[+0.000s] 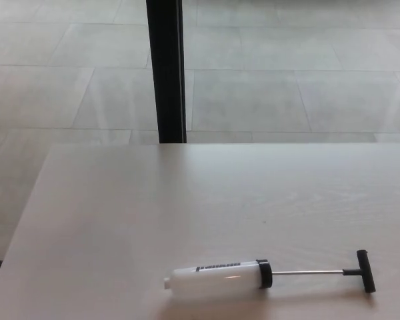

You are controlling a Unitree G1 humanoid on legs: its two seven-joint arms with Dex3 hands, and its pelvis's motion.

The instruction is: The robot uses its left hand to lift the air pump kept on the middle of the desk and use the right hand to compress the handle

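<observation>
- Neither my left hand nor my right hand shows in the head view, so I cannot tell whether the fingers of either are apart or together; nothing of my arms reaches into the picture
- The nearest thing to me is the small air pump, a white plastic cylinder with a dark printed band along its side, lying flat on the pale wood-grain desk close to the near edge and a little to my right of centre
- A black collar closes the cylinder's right end; from it a thin silver rod runs out to a black T-shaped handle, so the plunger looks fully drawn out
- The pump's long axis runs nearly straight across me, left to right: the white body points toward my left side, the handle toward my right
- I judge that this suits the task as given: the body end lies on the side my left hand would come from, the handle on the side of my right, so neither arm should need to cross the other
- No lift has begun; the pump rests untouched on the desk
- Beyond the desk's far edge are a grey tiled floor and one black upright post, well apart from the pump
</observation>
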